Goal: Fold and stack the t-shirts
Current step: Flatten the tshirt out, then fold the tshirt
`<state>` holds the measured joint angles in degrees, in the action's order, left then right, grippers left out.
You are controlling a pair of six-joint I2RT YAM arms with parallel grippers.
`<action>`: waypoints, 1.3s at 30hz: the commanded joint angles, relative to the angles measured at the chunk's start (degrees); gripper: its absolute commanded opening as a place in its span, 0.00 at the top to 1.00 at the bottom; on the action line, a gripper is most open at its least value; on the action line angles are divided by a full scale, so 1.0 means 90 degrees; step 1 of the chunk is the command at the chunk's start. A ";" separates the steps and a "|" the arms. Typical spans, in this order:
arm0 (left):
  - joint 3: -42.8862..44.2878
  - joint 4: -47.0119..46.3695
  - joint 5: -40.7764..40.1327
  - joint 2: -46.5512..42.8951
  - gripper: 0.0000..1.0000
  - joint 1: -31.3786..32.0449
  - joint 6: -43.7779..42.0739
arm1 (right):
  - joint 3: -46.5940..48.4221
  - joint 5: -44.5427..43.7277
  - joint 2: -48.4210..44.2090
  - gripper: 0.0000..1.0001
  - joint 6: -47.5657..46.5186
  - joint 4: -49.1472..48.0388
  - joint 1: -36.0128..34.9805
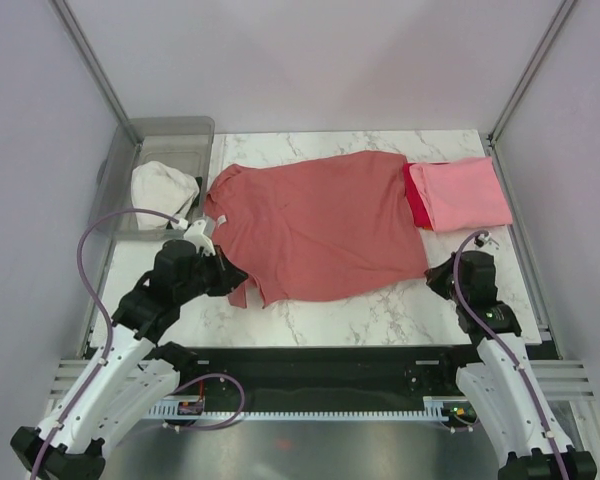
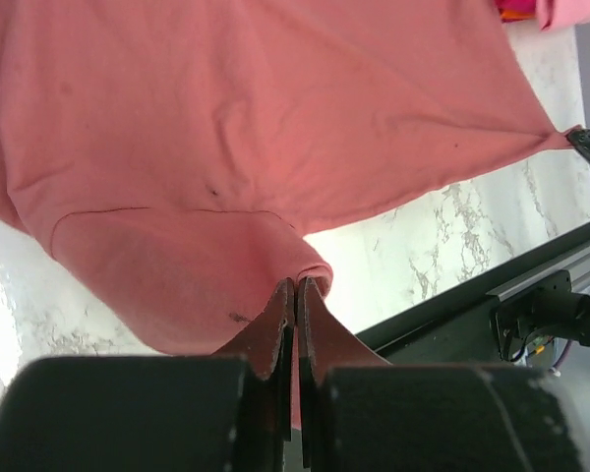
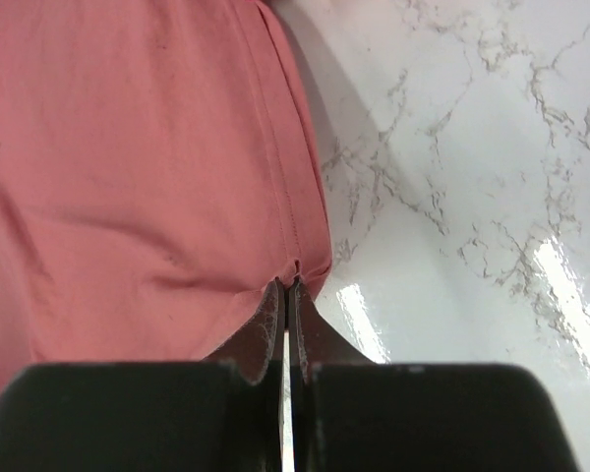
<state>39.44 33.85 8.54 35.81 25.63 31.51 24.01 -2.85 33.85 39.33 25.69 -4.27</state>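
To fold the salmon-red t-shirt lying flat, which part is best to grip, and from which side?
Grip the salmon-red t-shirt from the near side, at its near sleeve and near hem corner. It lies spread flat, collar leftward, so these two ends should lift that edge evenly. The left gripper and right gripper are shut there.

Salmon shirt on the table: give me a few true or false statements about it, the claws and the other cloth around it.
1. The left claw is shut on the salmon-red shirt. True.
2. The right claw hangs open, holding nothing. False: it is shut on that shirt's hem.
3. The light pink shirt lies folded on the bright red shirt. True.
4. The white cloth lies on the salmon-red shirt. False: it sits in the clear bin at the left.
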 commanded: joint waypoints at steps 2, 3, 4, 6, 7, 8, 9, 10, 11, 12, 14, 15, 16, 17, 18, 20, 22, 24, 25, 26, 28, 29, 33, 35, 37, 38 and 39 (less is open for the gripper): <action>-0.0037 -0.0040 -0.0156 0.0102 0.98 0.0024 0.0571 | 0.0027 -0.0200 0.0184 1.00 0.0181 0.0300 0.0006; -0.0008 -0.0050 -0.0215 0.0209 0.98 0.0024 0.0533 | 0.0066 -0.0210 0.0504 1.00 0.0142 0.0251 0.0016; 0.0031 -0.0069 -0.0226 0.0520 0.98 0.0024 0.0474 | 0.0115 -0.0239 0.0671 1.00 0.0113 0.0193 0.0016; 0.0168 -0.0137 -0.0304 0.0843 0.98 0.0024 0.0319 | 0.0329 -0.0434 0.1168 1.00 -0.0005 0.0163 0.0006; 0.0197 -0.0176 -0.0323 0.1116 0.98 0.0024 0.0279 | 0.0398 -0.0474 0.1306 1.00 -0.0063 0.0114 0.0006; 0.0246 -0.0225 -0.0333 0.1263 0.98 0.0024 0.0240 | 0.0544 -0.0532 0.1424 1.00 -0.0102 0.0104 0.0006; 0.0266 -0.0332 -0.0314 0.1371 0.98 0.0024 0.0172 | 0.0593 -0.0639 0.1522 1.00 -0.0170 0.0095 0.0006; 0.0276 -0.0362 -0.0294 0.1469 0.98 0.0024 0.0152 | 0.0652 -0.0679 0.1648 1.00 -0.0200 0.0065 0.0006; 0.0257 -0.0411 -0.0197 0.1634 0.98 0.0024 0.0152 | 0.0749 -0.0737 0.1698 1.00 -0.0210 0.0065 0.0016; 0.0227 -0.0604 -0.0100 0.1694 0.97 0.0033 0.0152 | 0.0789 -0.0776 0.1766 1.00 -0.0239 0.0055 0.0016; 0.0110 -0.0752 0.0057 0.1869 0.97 0.0024 0.0152 | 0.0867 -0.0913 0.1854 1.00 -0.0249 0.0017 0.0006; 0.0091 -0.0811 0.0067 0.1928 0.97 0.0024 0.0181 | 0.0887 -0.0962 0.1951 1.00 -0.0249 0.0007 0.0006; 0.0071 -0.0889 0.0087 0.1977 0.97 0.0024 0.0171 | 0.0897 -0.0991 0.2001 1.00 -0.0259 -0.0013 0.0016; 0.0051 -0.0909 0.0096 0.2017 0.97 0.0024 0.0161 | 0.0906 -0.1001 0.2049 1.00 -0.0259 -0.0042 0.0006; 0.0051 -0.0919 0.0097 0.2075 0.97 0.0024 0.0152 | 0.0916 -0.1030 0.2137 1.00 -0.0259 -0.0042 0.0016; 0.0042 -0.0958 0.0106 0.2076 0.97 0.0033 0.0142 | 0.0916 -0.1089 0.2196 1.00 -0.0278 -0.0081 0.0006; 0.0032 -0.0958 0.0048 0.1988 0.97 0.0024 0.0113 | 0.0897 -0.1118 0.2216 1.00 -0.0288 -0.0101 0.0016; -0.0017 -0.0958 -0.0098 0.1890 0.97 0.0024 0.0122 | 0.0867 -0.1177 0.2187 1.00 -0.0317 -0.0091 0.0006; -0.0027 -0.0958 -0.0195 0.1793 0.97 0.0024 0.0142 | 0.0867 -0.1226 0.2187 1.00 -0.0308 -0.0110 0.0016; -0.0046 -0.0948 -0.0341 0.1754 0.97 0.0024 0.0161 | 0.0867 -0.1245 0.2187 1.00 -0.0317 -0.0101 0.0016; -0.0017 -0.0938 -0.0450 0.1705 0.97 0.0014 0.0161 | 0.0877 -0.1236 0.2226 1.00 -0.0337 -0.0130 0.0006; 0.0060 -0.0919 -0.0528 0.1724 0.97 0.0004 0.0142 | 0.0916 -0.1216 0.2245 1.00 -0.0347 -0.0140 0.0006; 0.0383 -0.0744 -0.0869 0.1948 0.98 -0.0005 0.0180 | 0.1023 -0.1061 0.2508 1.00 -0.0376 -0.0276 0.0016; 0.0587 -0.0733 -0.1142 0.2114 0.98 -0.0035 0.0278 | 0.1150 -0.0992 0.2655 1.00 -0.0347 -0.0403 0.0016; 0.0773 -0.0714 -0.1280 0.2202 0.98 -0.0103 0.0298 | 0.1383 -0.1011 0.2918 1.00 -0.0347 -0.0443 0.0006; 0.0842 -0.0704 -0.1425 0.2270 0.98 -0.0132 0.0308 | 0.1482 -0.1031 0.3016 1.00 -0.0356 -0.0443 0.0016; 0.0891 -0.0685 -0.1485 0.2290 0.98 -0.0171 0.0318 | 0.1570 -0.1050 0.3191 1.00 -0.0366 -0.0443 0.0016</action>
<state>43.59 28.18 -0.08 55.81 25.02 33.58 33.52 -11.51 60.40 36.75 24.36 -4.27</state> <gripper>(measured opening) 0.029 0.012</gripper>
